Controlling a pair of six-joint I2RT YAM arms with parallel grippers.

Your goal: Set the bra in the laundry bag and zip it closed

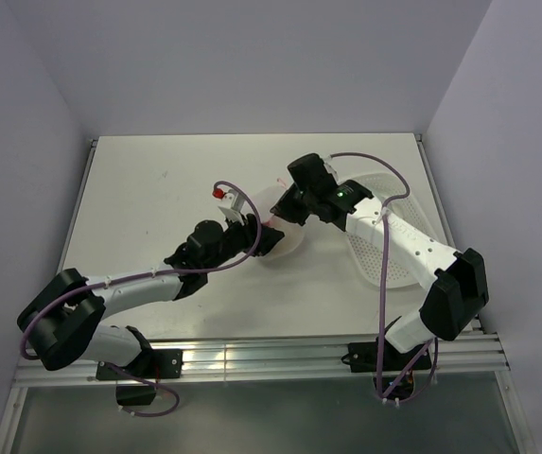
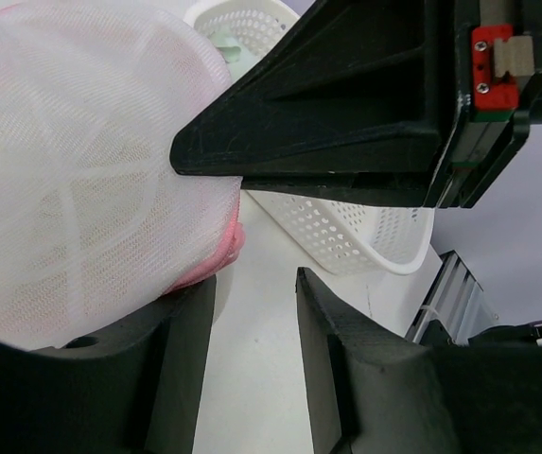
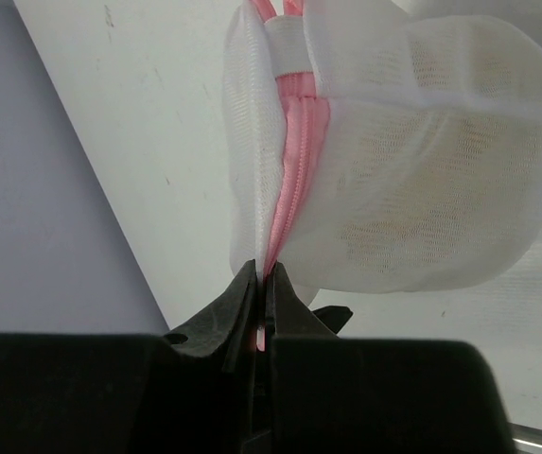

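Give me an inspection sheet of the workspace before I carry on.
Surface: white table, faint marks.
Job's things: laundry bag mid-table; the bra shows yellowish through its mesh; pink zipper pinched at one end.
Clutter: white perforated basket holding a pale mint garment.
Grippers: right gripper fingers shut on the zipper; left gripper open beside the bag.
Cables: purple cables run along both arms.
Surroundings: plain walls; metal rail along the table's front edge.
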